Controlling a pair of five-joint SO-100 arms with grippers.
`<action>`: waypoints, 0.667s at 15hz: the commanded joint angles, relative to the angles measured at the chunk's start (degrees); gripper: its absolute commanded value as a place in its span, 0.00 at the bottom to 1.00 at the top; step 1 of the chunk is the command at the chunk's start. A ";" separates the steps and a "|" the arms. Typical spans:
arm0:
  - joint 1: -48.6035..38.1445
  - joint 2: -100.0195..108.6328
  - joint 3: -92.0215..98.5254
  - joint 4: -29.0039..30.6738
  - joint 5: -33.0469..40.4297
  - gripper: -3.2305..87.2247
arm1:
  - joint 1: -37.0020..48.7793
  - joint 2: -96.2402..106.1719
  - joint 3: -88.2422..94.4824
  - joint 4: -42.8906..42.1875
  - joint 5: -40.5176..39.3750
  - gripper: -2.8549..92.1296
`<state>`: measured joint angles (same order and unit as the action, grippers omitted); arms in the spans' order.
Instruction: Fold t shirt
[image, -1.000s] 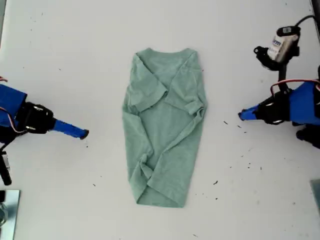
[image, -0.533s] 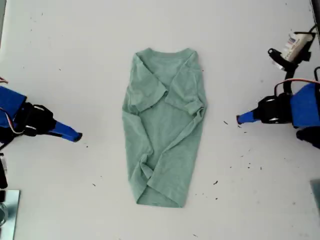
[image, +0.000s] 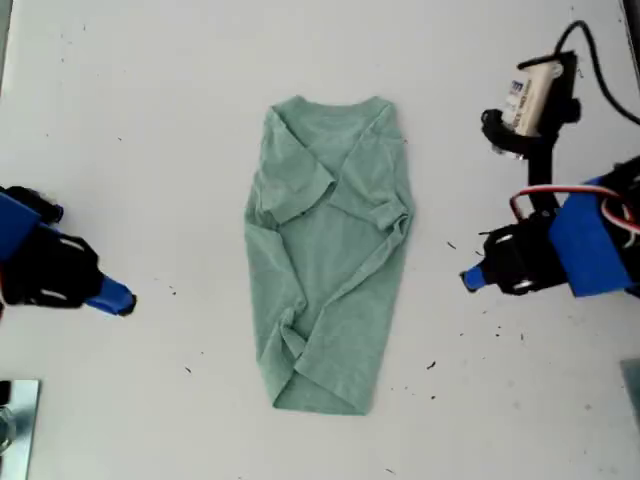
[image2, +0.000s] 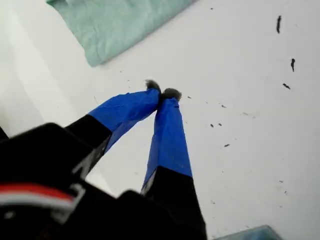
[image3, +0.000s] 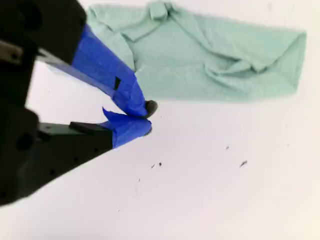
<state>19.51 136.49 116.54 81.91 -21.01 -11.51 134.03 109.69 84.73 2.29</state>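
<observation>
The shirt (image: 328, 250) is lying top-to-bottom at mid-frame. The first hand (image: 118, 301) and second hand (image: 470, 280) are flanking it, both pinched closed and empty, the second nearer.

Soft matt cloth t shirt (image: 328, 255), wrinkled, on a smooth white table (image: 150, 120)

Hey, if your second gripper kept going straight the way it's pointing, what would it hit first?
Probably the t shirt, at the long edge nearest my second gripper, past a bare strip of table. If the shut tips tilt downward, they could touch the table first; depth is unclear.
</observation>
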 joint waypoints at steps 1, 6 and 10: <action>2.20 -8.96 -14.06 1.49 2.55 0.03 | -3.25 -11.95 -19.16 5.19 1.05 0.04; 2.72 -18.02 -20.83 -4.57 11.95 0.37 | -4.13 -33.05 -42.19 8.70 -5.01 0.43; -1.05 -38.94 -34.19 -5.10 19.51 0.38 | -5.45 -49.04 -54.84 11.78 -2.81 0.46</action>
<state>20.65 101.95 88.24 77.96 -3.43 -15.73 86.57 59.15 96.42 -1.93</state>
